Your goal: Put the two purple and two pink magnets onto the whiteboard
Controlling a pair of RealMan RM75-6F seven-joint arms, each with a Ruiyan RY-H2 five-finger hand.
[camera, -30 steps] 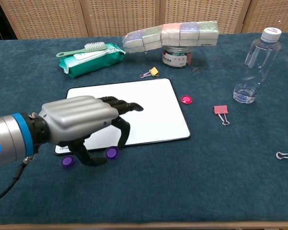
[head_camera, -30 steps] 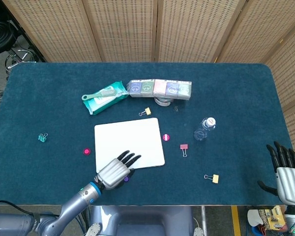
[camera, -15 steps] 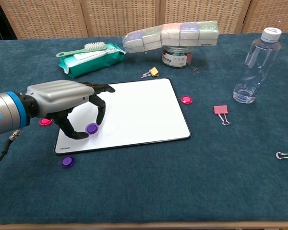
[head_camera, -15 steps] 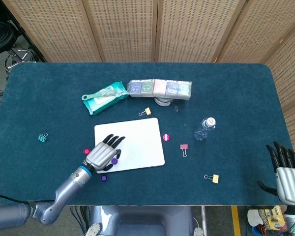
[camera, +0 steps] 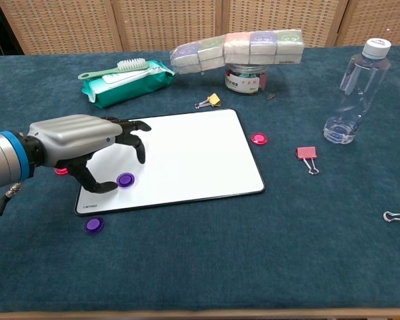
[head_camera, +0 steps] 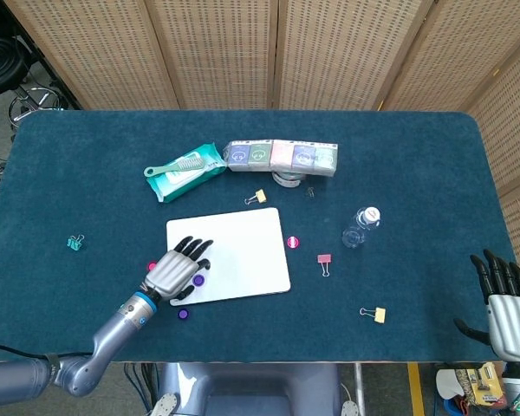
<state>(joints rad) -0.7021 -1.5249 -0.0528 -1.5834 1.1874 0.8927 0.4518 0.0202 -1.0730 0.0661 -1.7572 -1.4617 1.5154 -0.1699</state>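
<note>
The left silver-backed, black-fingered robot hand (camera: 80,143) hung palm-down over the near left corner of the flat white rectangular whiteboard (camera: 187,150), its fingers loosely spread and curving downward, with the thumb tip just beside a round purple magnet (camera: 125,179) that lay on the board's surface; whether the thumb actually touched that magnet could not be told, and the hand gripped nothing. A second round purple magnet (camera: 93,225) lay on the dark blue cloth-covered table (camera: 253,253), off the board and just in front of its near left corner. One round pink magnet (camera: 61,171) sat on the cloth to the left of the board, mostly hidden behind the hand in the chest view (in the head view it showed only as a sliver (head_camera: 152,266) at the hand's edge). The other round pink magnet (camera: 258,139) lay on the cloth just beyond the board's right edge. The right hand (head_camera: 505,299) was held in the air at the table's near right corner, well apart from everything, fingers extended and apart, holding nothing. As for writing, a small line of dark print ran along the board's near left corner, too small to read. A small round jar (camera: 245,79) beyond the board carried a label with lettering, also illegible, and the long pack of pastel-coloured wrapped bundles (camera: 237,48) lying across its top showed small printed motifs that could not be made out.
</note>
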